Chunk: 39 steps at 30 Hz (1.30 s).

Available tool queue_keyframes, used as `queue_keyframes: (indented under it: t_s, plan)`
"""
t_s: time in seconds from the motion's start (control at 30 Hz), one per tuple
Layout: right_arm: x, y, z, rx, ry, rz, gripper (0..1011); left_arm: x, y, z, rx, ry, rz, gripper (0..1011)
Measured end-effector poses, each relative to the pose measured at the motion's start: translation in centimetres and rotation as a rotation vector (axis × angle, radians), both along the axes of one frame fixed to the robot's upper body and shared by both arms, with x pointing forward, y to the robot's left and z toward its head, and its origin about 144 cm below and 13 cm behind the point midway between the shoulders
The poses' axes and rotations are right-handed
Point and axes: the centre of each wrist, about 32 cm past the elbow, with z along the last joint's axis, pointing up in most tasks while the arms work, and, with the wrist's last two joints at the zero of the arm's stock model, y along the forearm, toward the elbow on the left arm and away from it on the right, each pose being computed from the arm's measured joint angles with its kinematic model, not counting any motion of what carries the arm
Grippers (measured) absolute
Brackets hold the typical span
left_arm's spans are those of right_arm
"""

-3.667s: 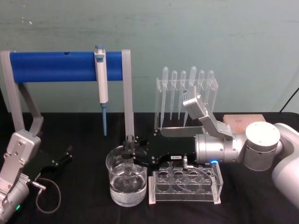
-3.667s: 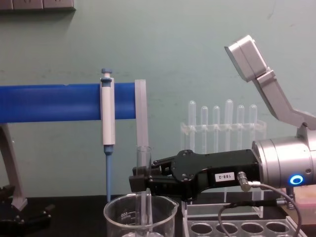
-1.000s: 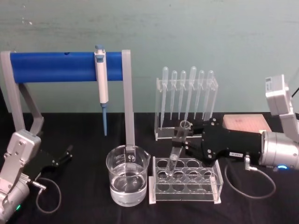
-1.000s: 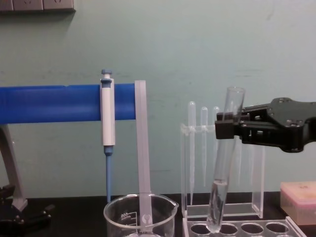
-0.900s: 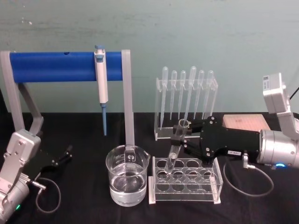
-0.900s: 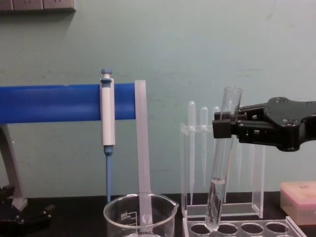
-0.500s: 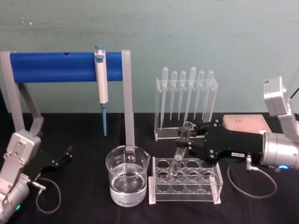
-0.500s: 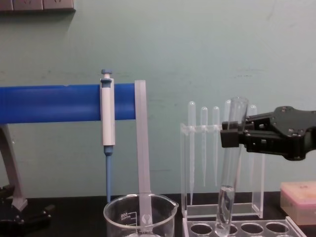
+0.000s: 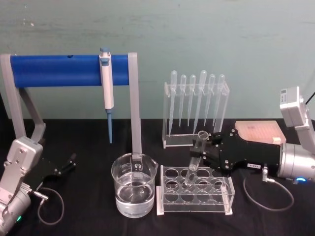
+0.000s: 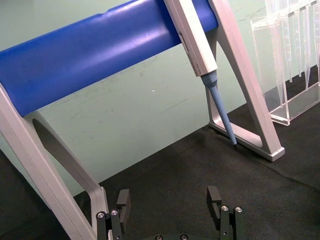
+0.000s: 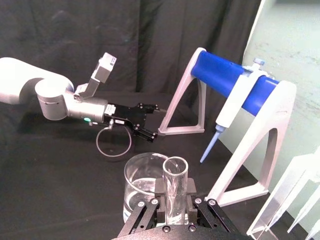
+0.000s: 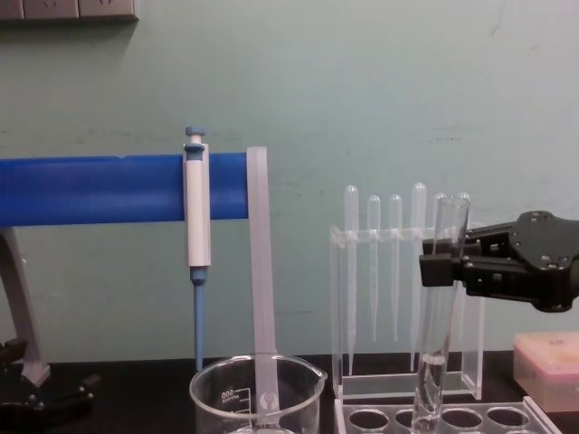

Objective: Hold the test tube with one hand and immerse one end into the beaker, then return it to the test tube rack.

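Here the right gripper (image 9: 202, 149) is clamped on the test tube (image 9: 195, 158) near its rim — tube tilted, its round end down in the clear rack (image 9: 194, 206), just beside the beaker (image 9: 134, 184). The left gripper (image 10: 169, 202) rests spread apart on the tabletop (image 9: 88, 147), well off to the left.

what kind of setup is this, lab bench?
Likely a mock chemistry lab bench: a beaker holding clear liquid, a clear tube rack, a pipettor on a blue stand, and the right gripper holding a test tube over the rack.
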Motion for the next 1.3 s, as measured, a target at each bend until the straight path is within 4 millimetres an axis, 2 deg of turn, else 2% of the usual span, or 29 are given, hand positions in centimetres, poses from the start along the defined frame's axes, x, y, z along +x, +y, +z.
queue_keyframes:
  t_s: [0.47, 1.3]
  plan:
    - [0.2, -0.1, -1.5, -0.001, 0.025, -0.006, 226, 0.0, 0.0, 0.0, 0.0, 0.0, 0.0, 1000]
    - [-0.8, 0.1, -3.8, -0.005, 0.047, -0.008, 225, 0.0, 0.0, 0.0, 0.0, 0.0, 0.0, 1000]
